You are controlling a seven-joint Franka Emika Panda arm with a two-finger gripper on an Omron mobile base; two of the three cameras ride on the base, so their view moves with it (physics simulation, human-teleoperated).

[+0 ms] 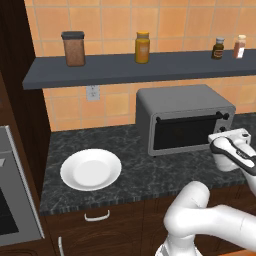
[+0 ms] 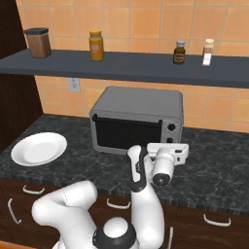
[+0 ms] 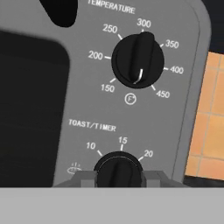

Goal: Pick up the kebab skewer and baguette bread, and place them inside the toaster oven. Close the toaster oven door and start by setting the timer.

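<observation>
Two knobs are facing us on the grey control panel in the hand view: the temperature knob [image 3: 138, 59] higher up, ringed with numbers, and the toast/timer knob [image 3: 118, 170] at the lower edge. We are seeing the two dark finger tips of the gripper [image 3: 118, 177] sitting on either side of that timer knob, clenched onto it, with the knob's bar standing between them.

From the base cameras, we are looking at the toaster oven [image 1: 182, 120] standing on the dark speckled counter [image 1: 135, 170] beneath a grey shelf [image 1: 130, 67]. The toaster oven door [image 2: 127, 133] is sitting shut, its dark bar handle running along the top. Our hand is pressing up against the right end of the oven's front, where the knobs run down the side, so the oven is lying directly ahead of the gripper and touching it.

Well apart to the left, a white plate [image 1: 91, 169] is resting on the counter. We cannot tell through the dark glass what is lying inside the oven. Four jars and bottles are standing on the shelf above.
</observation>
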